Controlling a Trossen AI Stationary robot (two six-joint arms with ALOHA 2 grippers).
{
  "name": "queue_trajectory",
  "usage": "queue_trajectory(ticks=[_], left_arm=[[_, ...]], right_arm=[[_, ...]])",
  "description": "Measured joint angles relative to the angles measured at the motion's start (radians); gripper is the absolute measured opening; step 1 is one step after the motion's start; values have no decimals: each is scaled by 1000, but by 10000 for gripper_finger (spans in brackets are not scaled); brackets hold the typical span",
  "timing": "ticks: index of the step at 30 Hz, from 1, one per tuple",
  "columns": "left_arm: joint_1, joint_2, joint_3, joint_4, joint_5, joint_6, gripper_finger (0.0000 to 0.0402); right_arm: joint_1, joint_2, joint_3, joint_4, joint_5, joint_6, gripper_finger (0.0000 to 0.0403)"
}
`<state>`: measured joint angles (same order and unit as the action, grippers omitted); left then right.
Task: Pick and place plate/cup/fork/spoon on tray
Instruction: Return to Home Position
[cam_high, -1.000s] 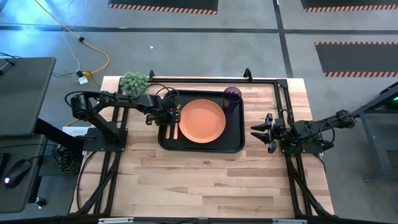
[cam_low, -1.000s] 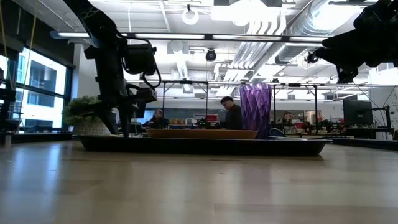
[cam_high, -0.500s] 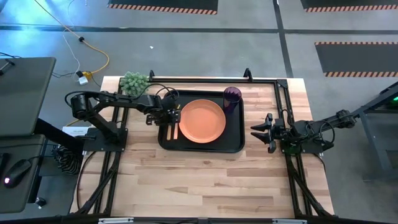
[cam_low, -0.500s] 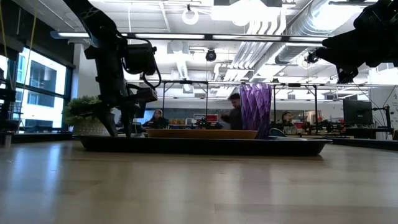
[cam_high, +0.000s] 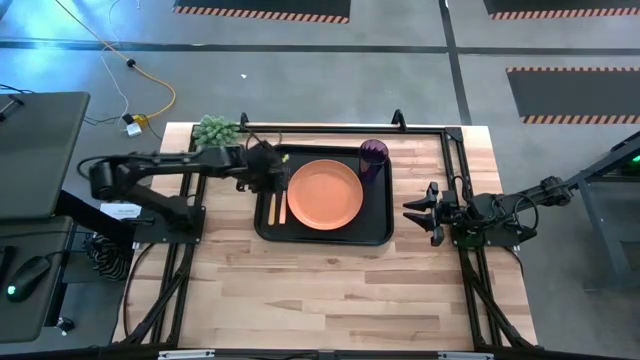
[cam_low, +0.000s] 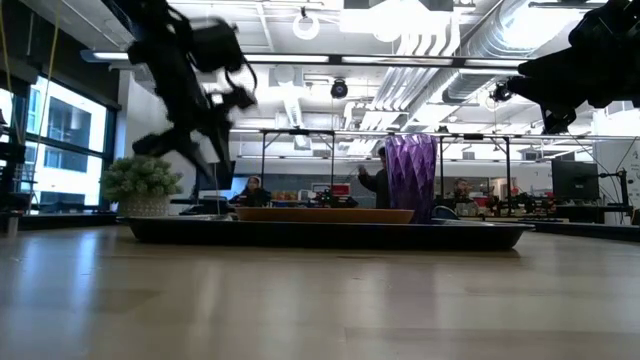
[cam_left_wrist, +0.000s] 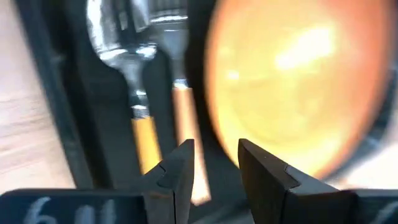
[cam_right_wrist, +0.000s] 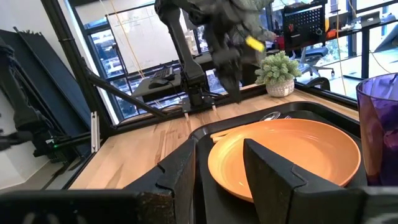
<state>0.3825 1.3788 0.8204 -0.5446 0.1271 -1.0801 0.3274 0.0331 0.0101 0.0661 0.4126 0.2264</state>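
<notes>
Spoon (cam_high: 272, 210) and fork (cam_high: 283, 208) lie side by side at the left end of the tray (cam_high: 322, 238) — fork nearer the plate (cam_high: 325, 193), cup (cam_high: 373, 153) in a corner just beside it. My left gripper (cam_high: 272, 170) hovers above their metal ends, fingers slightly apart, holding nothing. My right gripper (cam_high: 412, 212) hangs over the table (cam_high: 330, 290) just off the tray's right edge — fingers apart, empty.
</notes>
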Motion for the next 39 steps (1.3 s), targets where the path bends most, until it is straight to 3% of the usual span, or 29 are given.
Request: queue_trajectory(ticks=[8, 14, 23, 31, 39], left_arm=[[-57, -277, -1, 91, 9, 205, 115], [-195, -455, -67, 249, -14, 511, 115], [-405, -779, -344, 482, -14, 687, 115], [-425, -1017, -537, 506, 75, 754, 115], [-424, -1148, -742, 766, 81, 875, 115]], right_arm=[[0, 0, 0, 0, 0, 0, 126], [0, 0, 0, 0, 0, 0, 126], [0, 0, 0, 0, 0, 0, 126], [0, 0, 0, 0, 0, 0, 126], [0, 0, 0, 0, 0, 0, 126]])
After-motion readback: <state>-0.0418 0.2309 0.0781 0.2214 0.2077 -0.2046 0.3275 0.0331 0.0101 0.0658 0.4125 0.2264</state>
